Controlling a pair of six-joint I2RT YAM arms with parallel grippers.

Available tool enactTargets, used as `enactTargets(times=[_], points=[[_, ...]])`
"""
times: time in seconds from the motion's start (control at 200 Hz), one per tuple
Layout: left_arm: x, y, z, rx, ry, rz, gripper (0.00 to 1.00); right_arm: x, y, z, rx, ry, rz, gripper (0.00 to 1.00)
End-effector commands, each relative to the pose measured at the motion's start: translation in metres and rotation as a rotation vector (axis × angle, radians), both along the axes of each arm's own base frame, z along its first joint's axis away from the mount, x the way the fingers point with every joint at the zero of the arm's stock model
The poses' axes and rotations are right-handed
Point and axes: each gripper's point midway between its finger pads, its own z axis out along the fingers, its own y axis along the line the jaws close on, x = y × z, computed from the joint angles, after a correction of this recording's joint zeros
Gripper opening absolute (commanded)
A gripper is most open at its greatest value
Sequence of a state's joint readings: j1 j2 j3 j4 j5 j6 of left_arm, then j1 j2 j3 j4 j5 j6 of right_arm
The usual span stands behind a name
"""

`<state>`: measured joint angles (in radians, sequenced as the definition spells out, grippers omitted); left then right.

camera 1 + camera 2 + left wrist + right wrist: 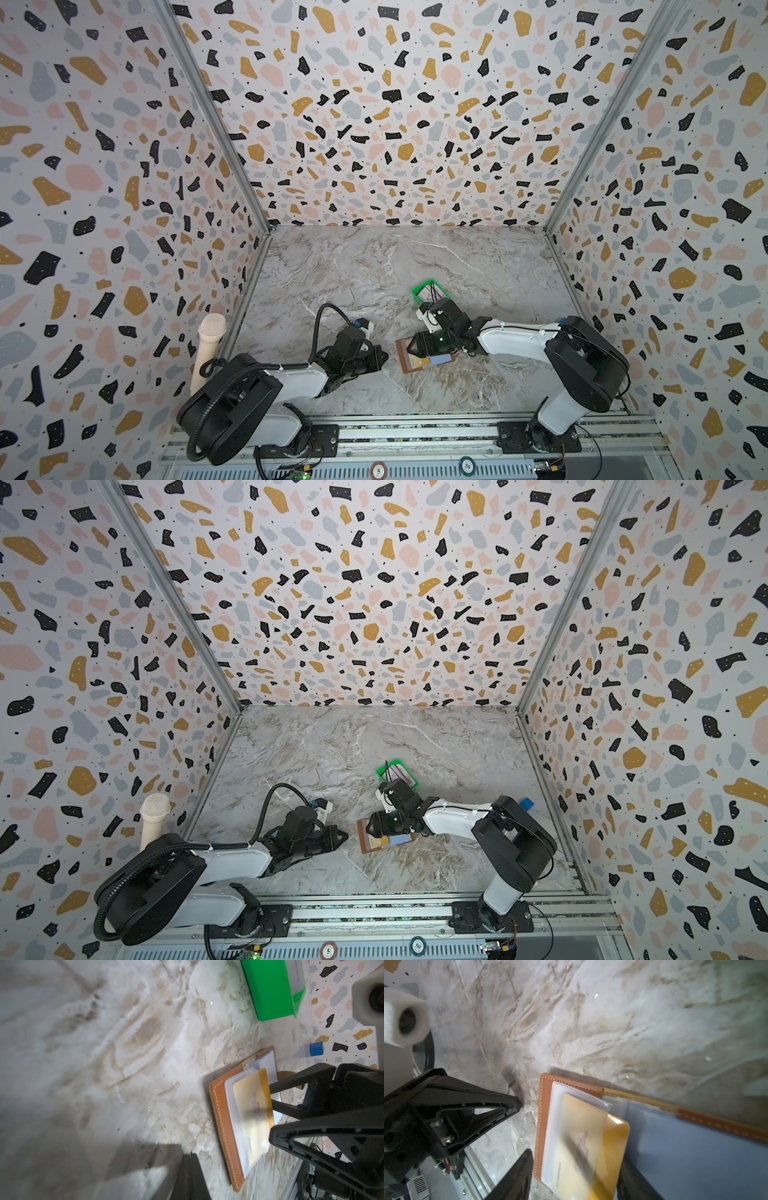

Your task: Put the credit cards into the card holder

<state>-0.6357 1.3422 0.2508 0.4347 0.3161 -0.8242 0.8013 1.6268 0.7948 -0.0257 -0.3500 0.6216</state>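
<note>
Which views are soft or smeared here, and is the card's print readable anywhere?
Left wrist view: much of the marble table soft, print on the gold card smeared. Right wrist view: the same card streaked and unreadable, table partly blurred. Both top views: sharp and evenly lit, walls bowed by the wide lens, card holder too small for detail.

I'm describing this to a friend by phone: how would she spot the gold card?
On the marble table, near its front edge, a tan leather card holder lies open. The gold card is tucked partway under its clear sleeve. It alone is gold; the other cards sit apart in the green tray.
</note>
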Motion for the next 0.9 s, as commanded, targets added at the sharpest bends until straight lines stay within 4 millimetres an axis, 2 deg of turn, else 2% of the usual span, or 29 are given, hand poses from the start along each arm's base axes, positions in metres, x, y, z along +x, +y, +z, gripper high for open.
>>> enactTargets(times=[0.0,0.145,0.31,0.35,0.471,0.536,0.631,0.896], points=[[0.006,-0.011,0.020,-0.044,-0.040,-0.028,0.00,0.006,-0.009,0.015,-0.067,-0.069,0.003,0.63],[0.008,-0.026,0.031,-0.063,-0.057,-0.058,0.00,0.007,-0.008,0.021,-0.065,-0.084,0.014,0.63],[0.007,-0.038,0.032,-0.075,-0.054,-0.086,0.00,0.018,-0.018,0.026,-0.150,-0.144,0.007,0.61],[0.008,-0.040,0.033,-0.076,-0.055,-0.087,0.00,0.020,-0.021,0.025,-0.176,-0.147,0.006,0.56],[0.008,-0.046,0.032,-0.075,-0.051,-0.099,0.00,0.024,-0.034,0.011,-0.274,-0.152,0.006,0.24],[0.006,-0.046,0.029,-0.070,-0.043,-0.103,0.00,0.025,-0.038,0.005,-0.301,-0.151,0.010,0.15],[0.004,-0.047,0.024,-0.065,-0.032,-0.107,0.00,0.023,-0.038,-0.005,-0.313,-0.138,0.021,0.09],[0.003,-0.047,0.019,-0.063,-0.019,-0.105,0.00,0.013,-0.041,-0.023,-0.333,-0.096,0.036,0.02]])
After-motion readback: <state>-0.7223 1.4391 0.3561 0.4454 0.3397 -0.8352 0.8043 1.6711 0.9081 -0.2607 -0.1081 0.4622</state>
